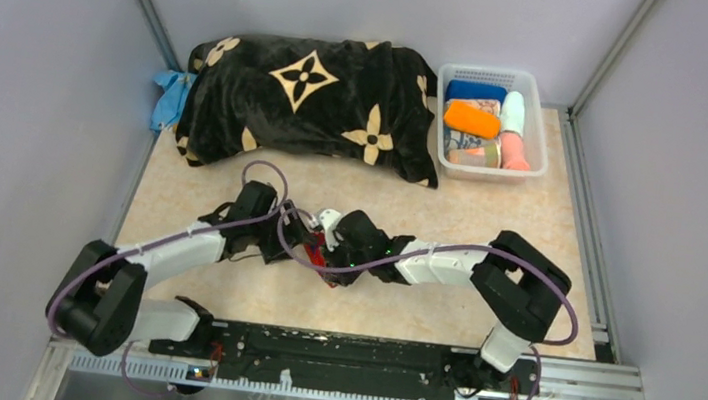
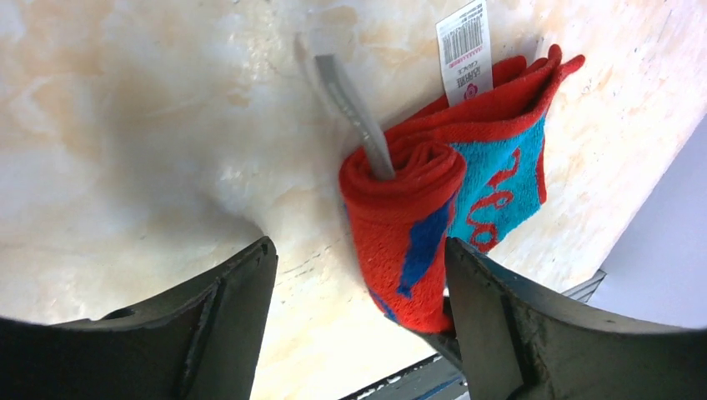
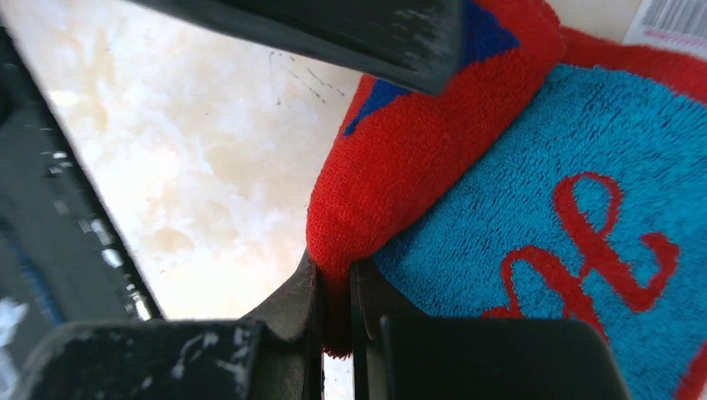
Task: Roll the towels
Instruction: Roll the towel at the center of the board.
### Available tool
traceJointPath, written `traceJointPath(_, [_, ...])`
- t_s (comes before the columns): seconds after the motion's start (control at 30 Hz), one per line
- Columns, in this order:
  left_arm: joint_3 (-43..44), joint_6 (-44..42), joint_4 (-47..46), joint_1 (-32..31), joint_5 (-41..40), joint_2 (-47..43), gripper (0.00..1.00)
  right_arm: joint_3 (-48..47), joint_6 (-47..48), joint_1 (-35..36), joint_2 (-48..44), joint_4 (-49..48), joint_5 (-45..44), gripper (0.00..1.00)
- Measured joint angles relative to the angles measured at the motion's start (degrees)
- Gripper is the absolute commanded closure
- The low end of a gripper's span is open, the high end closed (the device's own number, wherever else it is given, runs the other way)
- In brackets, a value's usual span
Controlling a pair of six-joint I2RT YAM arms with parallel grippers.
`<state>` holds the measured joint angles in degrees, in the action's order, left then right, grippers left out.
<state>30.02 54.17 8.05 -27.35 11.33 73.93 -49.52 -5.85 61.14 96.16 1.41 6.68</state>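
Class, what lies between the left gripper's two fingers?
In the left wrist view, the half-rolled towel lies there, close to one finger of the left gripper; bare table fills the rest.

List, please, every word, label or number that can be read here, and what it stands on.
Tag on the towel: barcode and small print, too small to read.
Red script on the towel's turquoise part: partly hidden by the roll, perhaps "ea"; no whole word readable.
No other text shows.
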Motion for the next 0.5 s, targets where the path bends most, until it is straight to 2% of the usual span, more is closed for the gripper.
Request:
traceJointPath(0.17, [-2.7, 0.0, 1.0, 0.1, -0.7, -6.0, 0.18, 7.5, -10.4, -9.7, 1.0, -14.1, 20.1, 1.00])
traceJointPath(0.27, [-3.5, 0.1, 0.3, 0.1, 0.1, -6.8, 0.19, 10.6, -17.4, -14.1, 4.0, -22.9, 29.0, 0.99])
traceJointPath(0.4, [-4.3, 0.9, -2.0, 0.1, 2.6, -5.2, 0.23, 15.1, -29.5, -18.8, 10.2, -38.9, 39.1, 0.98])
traceJointPath(0.5, [-4.3, 1.3, -3.8, 0.1, 4.1, -2.8, 0.26, 18.2, -37.9, -20.8, 14.2, -49.4, 43.4, 0.97])
